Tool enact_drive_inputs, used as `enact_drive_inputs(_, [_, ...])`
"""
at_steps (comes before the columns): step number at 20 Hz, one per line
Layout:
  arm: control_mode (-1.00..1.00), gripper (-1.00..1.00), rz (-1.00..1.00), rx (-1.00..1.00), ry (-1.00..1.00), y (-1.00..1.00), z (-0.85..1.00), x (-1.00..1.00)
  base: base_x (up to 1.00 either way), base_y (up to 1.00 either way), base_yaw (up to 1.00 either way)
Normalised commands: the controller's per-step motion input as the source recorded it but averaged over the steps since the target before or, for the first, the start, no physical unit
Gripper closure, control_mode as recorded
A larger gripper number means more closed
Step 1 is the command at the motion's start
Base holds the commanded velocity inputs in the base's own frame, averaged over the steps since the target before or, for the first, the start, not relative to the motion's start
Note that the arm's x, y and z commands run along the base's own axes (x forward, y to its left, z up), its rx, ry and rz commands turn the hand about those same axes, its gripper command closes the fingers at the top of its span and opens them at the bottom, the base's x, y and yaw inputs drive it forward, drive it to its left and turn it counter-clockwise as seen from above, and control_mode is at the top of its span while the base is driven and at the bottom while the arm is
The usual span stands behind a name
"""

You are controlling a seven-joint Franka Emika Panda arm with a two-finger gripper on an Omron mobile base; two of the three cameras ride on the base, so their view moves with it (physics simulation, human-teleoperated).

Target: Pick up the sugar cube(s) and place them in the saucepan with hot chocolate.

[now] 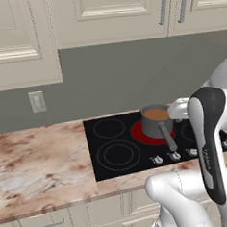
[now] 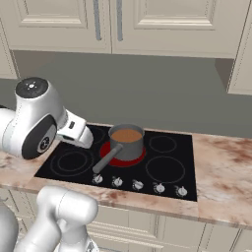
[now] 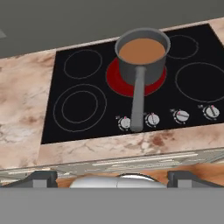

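The saucepan (image 3: pixel 142 61) is a small grey pot standing on the glowing red burner (image 3: pixel 120 85) in the middle of the black cooktop. It also shows as the saucepan (image 1: pixel 156 121) and the saucepan (image 2: pixel 126 142) in the base views. The hot chocolate (image 3: pixel 142 50) fills it as a smooth light-brown round surface. Its long straight handle (image 3: pixel 138 103) points at the cooktop's front edge, toward the knobs. My gripper (image 3: pixel 113 178) is open, its dark fingertips (image 3: pixel 41 178) far apart with nothing between them, held back from the counter's front edge and facing the pan. The sugar cubes are out of view.
The cooktop (image 3: pixel 78 127) has several unlit burner rings and a row of knobs (image 3: pixel 181 116) along its front. Marble counter (image 1: pixel 37 160) runs left of it and also right of it (image 2: pixel 226 167). Wall cabinets (image 2: pixel 162 24) hang above; an outlet (image 1: pixel 37 101) sits on the backsplash.
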Motion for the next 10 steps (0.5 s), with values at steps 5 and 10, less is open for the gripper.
enact_drive_inputs(5, [-1.00,-1.00,0.00,-0.01,-0.03,0.35,0.05,-0.55,0.00,0.00,0.00])
enact_drive_inputs(10, [-1.00,-1.00,0.00,0.00,0.00,0.31,0.00,-0.32,0.00,0.00,0.00])
